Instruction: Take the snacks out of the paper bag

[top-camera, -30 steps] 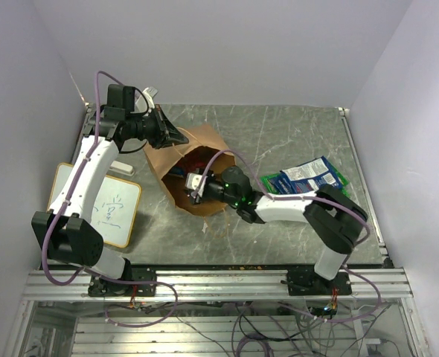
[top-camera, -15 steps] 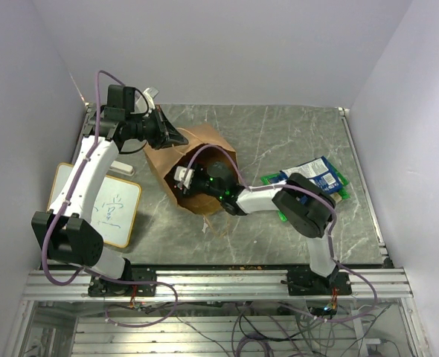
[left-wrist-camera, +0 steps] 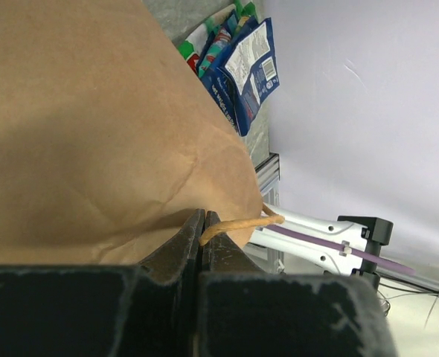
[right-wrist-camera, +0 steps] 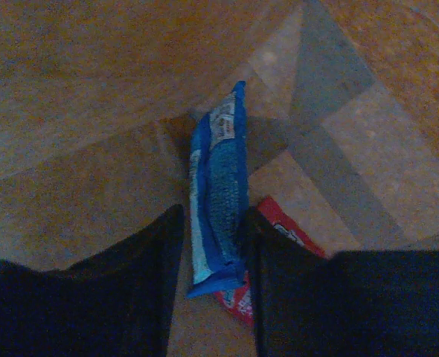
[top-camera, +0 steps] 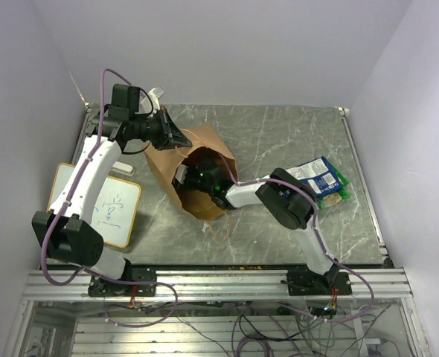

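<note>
The brown paper bag (top-camera: 162, 161) lies tilted on the table with its mouth toward the right arm. My left gripper (top-camera: 179, 139) is shut on the bag's string handle (left-wrist-camera: 239, 222) at the rim, holding the bag (left-wrist-camera: 93, 134) open. My right gripper (top-camera: 184, 175) is deep inside the bag. In the right wrist view it (right-wrist-camera: 213, 217) is open with a blue packet (right-wrist-camera: 221, 190) standing on edge between the jaws. The right finger is against the packet and the left stands a little apart. A small red packet (right-wrist-camera: 277, 217) lies under it on the bag floor. Several packets (top-camera: 320, 178) lie on the table to the right.
A small whiteboard (top-camera: 111, 208) with writing lies at the left table edge beside the left arm. The packets on the table also show in the left wrist view (left-wrist-camera: 242, 63), blue and green-white. Purple walls close in the table on three sides.
My right arm has pushed further left, and its gripper has gone deeper into the bag. My left gripper has kept its hold on the handle, shifting slightly.
</note>
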`<state>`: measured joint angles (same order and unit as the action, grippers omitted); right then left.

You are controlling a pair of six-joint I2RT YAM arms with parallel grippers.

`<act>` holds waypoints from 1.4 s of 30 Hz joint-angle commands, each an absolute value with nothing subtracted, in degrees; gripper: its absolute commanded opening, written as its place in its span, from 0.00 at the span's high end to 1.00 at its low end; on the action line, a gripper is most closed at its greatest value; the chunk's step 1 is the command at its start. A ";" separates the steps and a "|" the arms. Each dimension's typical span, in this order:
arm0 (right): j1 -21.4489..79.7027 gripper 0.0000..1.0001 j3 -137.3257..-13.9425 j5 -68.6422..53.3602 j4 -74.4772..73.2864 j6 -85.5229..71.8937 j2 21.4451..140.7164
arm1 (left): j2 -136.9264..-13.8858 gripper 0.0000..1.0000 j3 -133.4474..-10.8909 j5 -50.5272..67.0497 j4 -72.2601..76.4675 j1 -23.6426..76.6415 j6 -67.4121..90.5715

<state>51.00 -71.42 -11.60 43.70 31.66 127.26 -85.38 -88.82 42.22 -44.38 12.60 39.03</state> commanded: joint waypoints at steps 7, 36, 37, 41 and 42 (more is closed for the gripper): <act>49.25 0.99 -69.84 -14.02 37.43 28.08 122.18 | -82.11 0.93 -85.30 41.43 -42.19 11.03 41.14; 49.92 1.00 -50.45 -17.24 20.68 36.39 84.88 | -82.22 0.93 -84.88 41.98 -39.85 9.32 42.81; 49.93 1.00 -50.71 -17.31 17.99 38.19 83.25 | -82.26 0.93 -85.02 41.93 -39.82 9.32 42.85; 49.83 1.00 -52.83 -22.15 3.91 46.49 77.36 | -82.84 0.93 -86.55 40.91 -40.63 9.32 41.63; 49.83 1.00 -53.61 -22.84 0.37 47.89 75.98 | -83.00 0.93 -86.83 40.84 -40.72 9.32 41.54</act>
<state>49.67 -50.19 -18.41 15.14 39.29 80.93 -82.26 -84.49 41.56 -41.65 9.85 42.41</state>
